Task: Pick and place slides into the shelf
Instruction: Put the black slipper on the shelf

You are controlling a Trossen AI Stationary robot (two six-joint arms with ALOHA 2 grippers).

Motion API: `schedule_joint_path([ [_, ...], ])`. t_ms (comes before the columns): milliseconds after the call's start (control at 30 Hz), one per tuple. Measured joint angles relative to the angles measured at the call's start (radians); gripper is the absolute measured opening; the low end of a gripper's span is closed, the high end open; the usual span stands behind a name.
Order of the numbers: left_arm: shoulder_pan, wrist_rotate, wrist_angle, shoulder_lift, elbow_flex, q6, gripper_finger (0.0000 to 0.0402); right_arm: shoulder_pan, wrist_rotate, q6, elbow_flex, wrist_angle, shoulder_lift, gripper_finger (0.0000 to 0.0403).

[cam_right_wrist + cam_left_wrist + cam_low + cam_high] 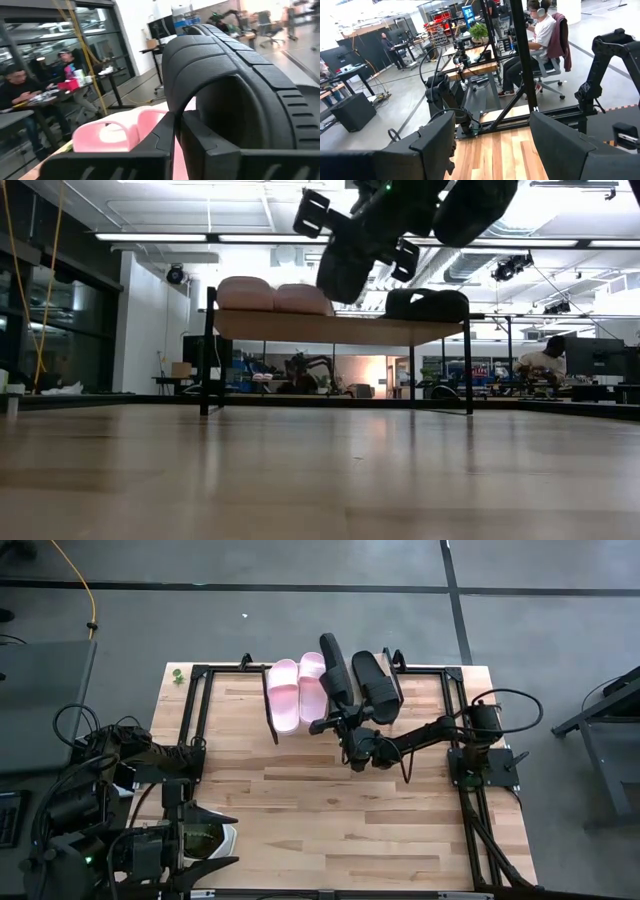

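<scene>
Three slides already lie on the shelf [230, 690], two pink [292, 690] and one black [376, 683]; the fourth, a black slide [334, 668], hangs tilted above the gap between them. The right gripper [345, 723] is pinched tight on its strap, seemingly to lower it there, while the left gripper [492, 145] waits spread wide at the table's near-left corner.

Two pink slides [292, 692] side by side on one shelf [420, 698]. Two black slides: one [375, 685] resting on that shelf, one [334, 668] pinched in a gripper [340, 720]. Two arms.
</scene>
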Motion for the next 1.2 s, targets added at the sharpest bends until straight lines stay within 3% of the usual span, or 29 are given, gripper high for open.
schedule_joint_path([
  [400,0.0,0.017,0.001,0.0,0.0,-0.003,0.0246,-0.025,-0.075,0.008,0.0,0.021,0.0,0.0114],
  [700,0.0,0.019,0.002,0.001,0.0,-0.011,0.0246,-0.024,-0.08,0.034,0.0,0.066,0.0,0.0166],
  [967,0.0,0.019,0.002,0.001,0.0,-0.019,0.0246,-0.02,-0.214,0.025,0.0,0.234,0.0,0.0213],
  [1200,-0.001,0.033,0.002,0.001,0.0,-0.024,0.0246,-0.013,-0.156,-0.05,0.0,0.253,-0.002,0.0234],
])
